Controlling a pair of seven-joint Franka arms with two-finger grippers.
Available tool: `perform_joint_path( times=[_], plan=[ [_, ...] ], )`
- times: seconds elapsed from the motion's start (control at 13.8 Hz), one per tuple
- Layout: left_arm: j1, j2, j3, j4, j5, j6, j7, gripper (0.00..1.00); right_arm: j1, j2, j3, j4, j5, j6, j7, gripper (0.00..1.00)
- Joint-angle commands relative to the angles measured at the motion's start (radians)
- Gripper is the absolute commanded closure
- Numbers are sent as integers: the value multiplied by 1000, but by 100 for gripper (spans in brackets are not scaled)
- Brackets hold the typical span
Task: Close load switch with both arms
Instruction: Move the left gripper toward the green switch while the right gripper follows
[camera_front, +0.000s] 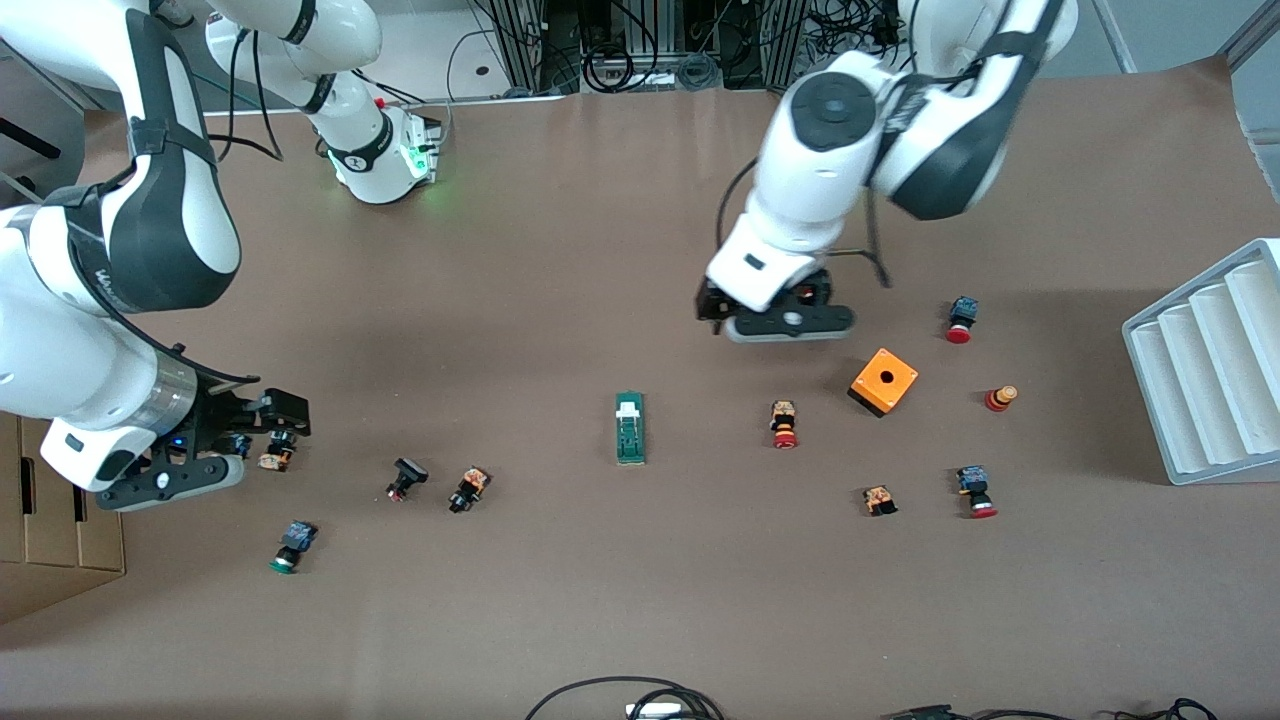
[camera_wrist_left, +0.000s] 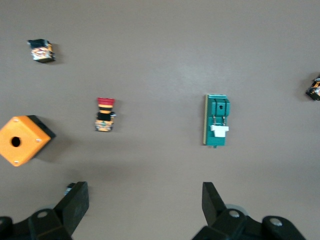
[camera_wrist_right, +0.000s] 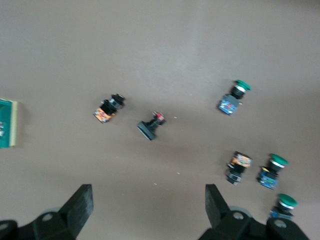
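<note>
Two end effectors: left (camera_wrist_left: 142, 207) released over bare table (camera_front: 560, 260); right (camera_wrist_right: 147, 210) released over push buttons (camera_front: 277, 455), partly hiding them.
Load switch (camera_front: 630, 428): mid-table, untouched; cut off in right wrist view.

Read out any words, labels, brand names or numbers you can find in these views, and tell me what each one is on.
No text reads fully.
Right arm's dark band: pale lettering, too small and cut off to read.
Narrow green load switch with white slider: no readable marking.
Orange box with a hole: no marking shows.
Small red-capped and green-capped push buttons: orange or blue patches on their bodies, nothing legible.
Left gripper and right gripper: no lettering.
</note>
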Motion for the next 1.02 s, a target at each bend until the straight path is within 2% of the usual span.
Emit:
perform_joint_path(
  times=[0.0,0.22,0.51,0.73,0.94],
  plan=[
    [-65,7,14,-29,74,30,-91,0,12,20,-3,15,33,34,-2,0],
    [-120,15,14,-84,123,128,-212,0,43,31,-3,15,33,60,-4,0],
    [-172,61,16,-95,201,217,-301,0,55,57,-3,13,35,89,-13,0],
    [-229,139,16,-90,390,294,-484,0,90,87,-3,13,33,142,-13,0],
    [-287,231,16,-84,641,368,-778,0,118,112,-3,13,28,193,-18,0]
  ],
)
